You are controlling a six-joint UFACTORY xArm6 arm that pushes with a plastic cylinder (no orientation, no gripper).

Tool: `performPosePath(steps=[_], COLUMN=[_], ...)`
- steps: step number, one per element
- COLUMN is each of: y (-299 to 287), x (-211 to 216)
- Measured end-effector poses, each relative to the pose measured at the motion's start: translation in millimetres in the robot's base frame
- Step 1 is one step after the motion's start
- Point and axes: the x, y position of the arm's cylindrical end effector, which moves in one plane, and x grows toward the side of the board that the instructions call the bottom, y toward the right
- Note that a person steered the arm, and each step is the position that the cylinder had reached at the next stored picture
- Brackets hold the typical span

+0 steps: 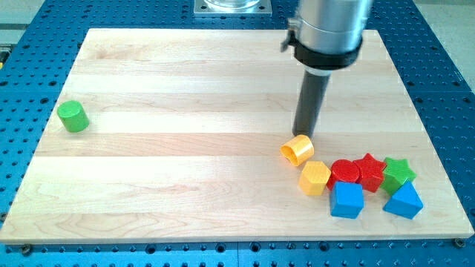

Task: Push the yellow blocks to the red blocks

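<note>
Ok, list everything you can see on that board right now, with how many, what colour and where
Yellow heart block: one, yellow, lying tipped, right of centre, just below my tip.
Yellow hexagon block: one, yellow, below the heart block, touching the red cylinder.
Red cylinder: one, red, lower right.
Red star: one, red, right of the red cylinder.
Green star: one, green, far right of the cluster.
Blue cube: one, blue, below the red cylinder.
Blue triangle block: one, blue, below the green star.
Green cylinder: one, green, alone at the view's left.
Wooden board: one, light wood, on a blue perforated table.
My tip: one dark rod, just above the yellow heart block.
</note>
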Motion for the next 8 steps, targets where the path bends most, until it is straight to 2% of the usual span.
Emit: performPosePath(steps=[1,2,3,4,5,6,7,8], y=[-30,-96,-88,-19,-102,-245,-391,-415], x=[3,0,41,48,48,72,49,19])
